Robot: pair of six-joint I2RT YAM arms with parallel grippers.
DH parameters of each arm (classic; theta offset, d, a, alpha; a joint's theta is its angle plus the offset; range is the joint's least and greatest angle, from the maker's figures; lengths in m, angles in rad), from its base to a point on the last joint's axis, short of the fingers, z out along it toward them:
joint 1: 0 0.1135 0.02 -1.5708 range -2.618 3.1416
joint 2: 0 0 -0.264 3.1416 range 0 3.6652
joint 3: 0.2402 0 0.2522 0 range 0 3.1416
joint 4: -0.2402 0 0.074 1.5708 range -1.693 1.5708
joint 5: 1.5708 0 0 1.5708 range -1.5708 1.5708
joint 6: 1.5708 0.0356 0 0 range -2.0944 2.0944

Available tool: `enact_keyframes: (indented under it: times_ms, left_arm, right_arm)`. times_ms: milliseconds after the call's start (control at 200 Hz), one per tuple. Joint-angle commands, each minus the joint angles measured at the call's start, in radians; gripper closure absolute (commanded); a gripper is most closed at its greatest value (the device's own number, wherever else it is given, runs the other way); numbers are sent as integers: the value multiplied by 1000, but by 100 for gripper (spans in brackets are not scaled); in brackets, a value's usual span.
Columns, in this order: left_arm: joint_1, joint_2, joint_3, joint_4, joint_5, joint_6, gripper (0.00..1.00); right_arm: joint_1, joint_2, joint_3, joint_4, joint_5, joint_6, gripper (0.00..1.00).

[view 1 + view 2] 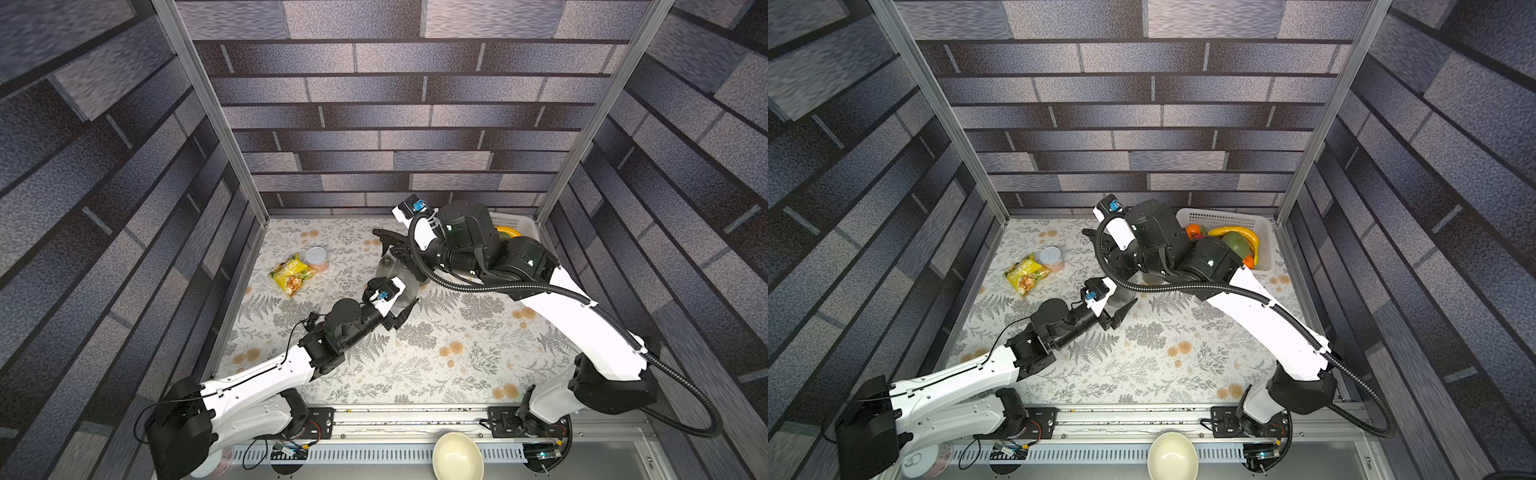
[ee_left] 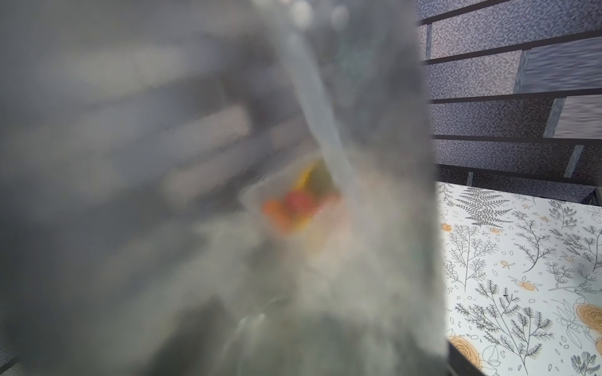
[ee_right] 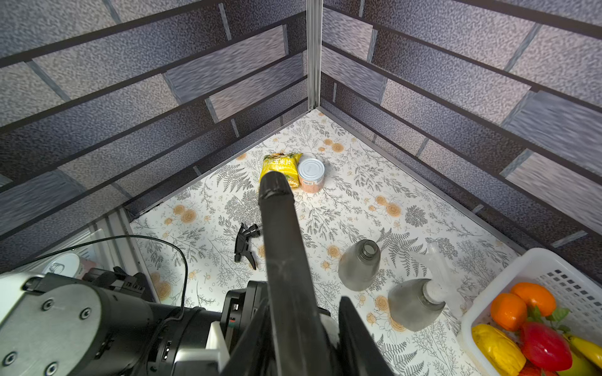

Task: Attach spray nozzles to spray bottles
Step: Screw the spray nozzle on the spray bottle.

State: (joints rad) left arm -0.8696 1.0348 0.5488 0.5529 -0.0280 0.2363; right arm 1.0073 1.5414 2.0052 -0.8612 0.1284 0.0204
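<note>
My left gripper (image 1: 402,298) is shut on a smoky grey spray bottle (image 1: 397,272), held tilted above the table. In the left wrist view this bottle (image 2: 195,195) fills the picture and hides the jaws; a pale dip tube (image 2: 322,123) runs inside it. Just over its neck is a black spray nozzle (image 1: 385,240), with my right gripper (image 3: 303,341) shut on it (image 3: 280,247). A second black nozzle (image 3: 246,242) lies on the table. One open-necked bottle (image 3: 358,267) stands there, and another bottle (image 3: 413,306) stands with a translucent white nozzle (image 3: 438,263) on its neck.
A yellow snack bag (image 1: 291,274) and a silver-lidded can (image 1: 318,257) sit near the left wall. A white basket (image 1: 1262,224) of toy fruit stands in the back right corner. A cream bowl (image 1: 457,457) rests beyond the front rail.
</note>
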Motion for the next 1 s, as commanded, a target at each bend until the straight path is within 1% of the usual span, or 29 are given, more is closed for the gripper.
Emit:
enact_keyframes:
  times_ms: [0, 175, 276, 436, 646, 691, 807, 917, 997]
  left_arm:
    - [13, -21, 11, 41, 15, -22, 25]
    - [32, -22, -3, 69, 41, -72, 25]
    - [38, -25, -9, 81, 53, -91, 25]
    - [39, -22, -6, 94, 69, -117, 25]
    - [44, -24, -6, 122, 82, -162, 26]
    - [46, -23, -5, 126, 86, -169, 25]
    - [52, -25, 3, 112, 91, -172, 26]
    - [60, -39, -1, 96, 96, -185, 26]
    - [68, -49, -7, 96, 104, -205, 26]
  right_arm:
    - [-3, -44, -46, 35, -17, 16, 81]
    - [-12, -147, -212, 195, 8, 48, 82]
    - [-20, -210, -324, 301, -12, 80, 82]
    - [-44, -282, -495, 486, -115, 158, 85]
    - [-62, -341, -659, 651, -233, 213, 86]
    - [-62, -341, -687, 676, -263, 207, 86]
    - [-63, -332, -699, 649, -309, 153, 86]
    - [-62, -353, -711, 620, -302, 71, 86]
    - [-68, -378, -751, 630, -315, 19, 85]
